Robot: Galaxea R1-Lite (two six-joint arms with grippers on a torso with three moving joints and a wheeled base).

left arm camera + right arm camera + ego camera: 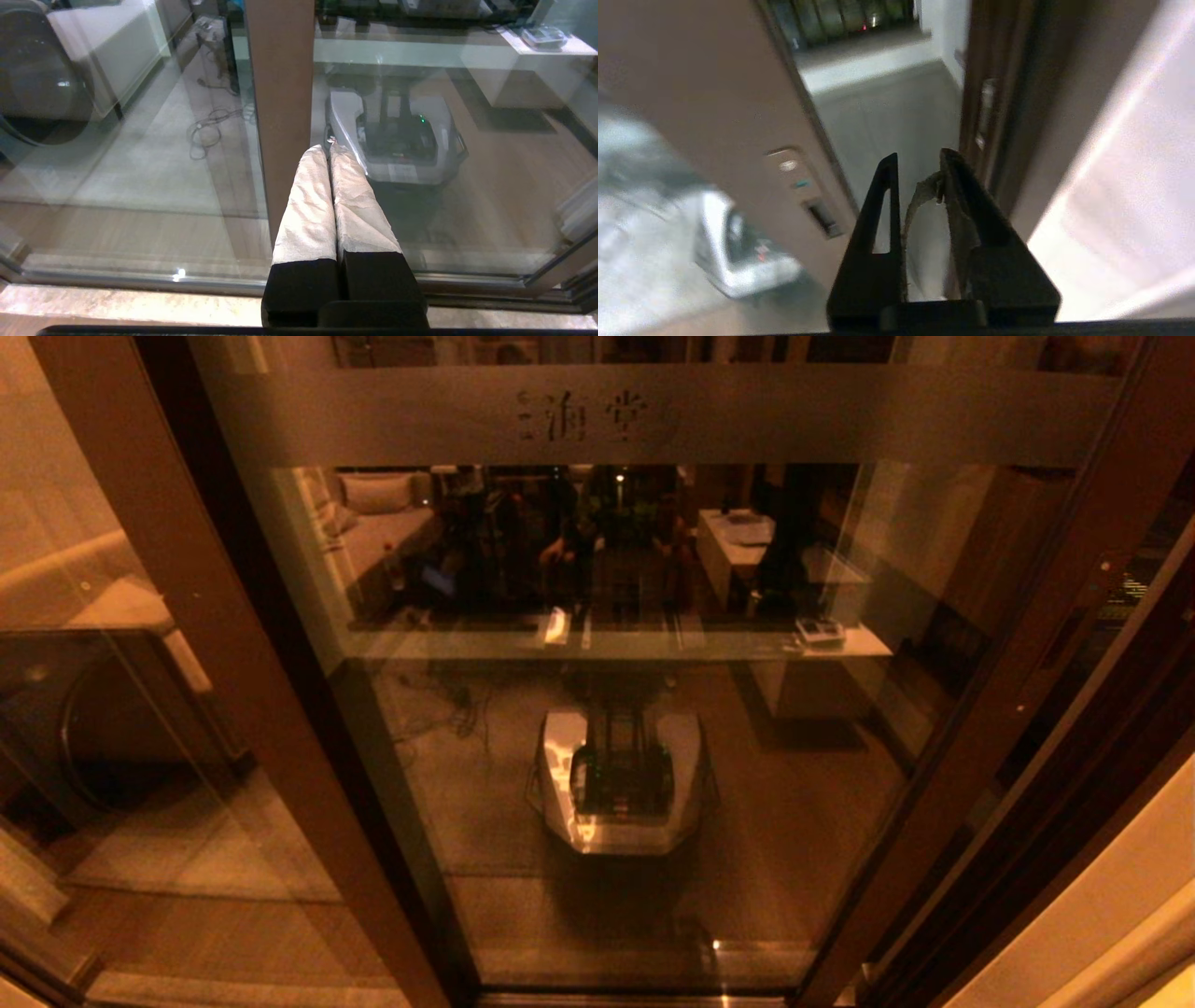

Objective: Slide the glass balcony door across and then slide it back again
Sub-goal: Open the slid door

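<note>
The glass balcony door (635,728) fills the head view: a reflective pane in a dark brown frame, with a frosted band (653,415) bearing characters near the top. Neither gripper shows in that view. In the left wrist view my left gripper (327,148) is shut with nothing in it. Its cloth-wrapped fingers (306,205) lie along the right edge of the door's brown left stile (280,93); whether they touch it I cannot tell. My right gripper (920,158) is open and points into the gap between the door's right stile (714,116), with its recessed handle (822,217), and the dark jamb (999,93).
A narrower glass panel (112,709) stands left of the door, with a dark round machine behind it (37,79). The metal floor track (140,280) and a stone sill (117,303) run below. Through the gap I see balcony floor (887,121) and railing (840,18). A pale wall (1134,163) lies right of the jamb.
</note>
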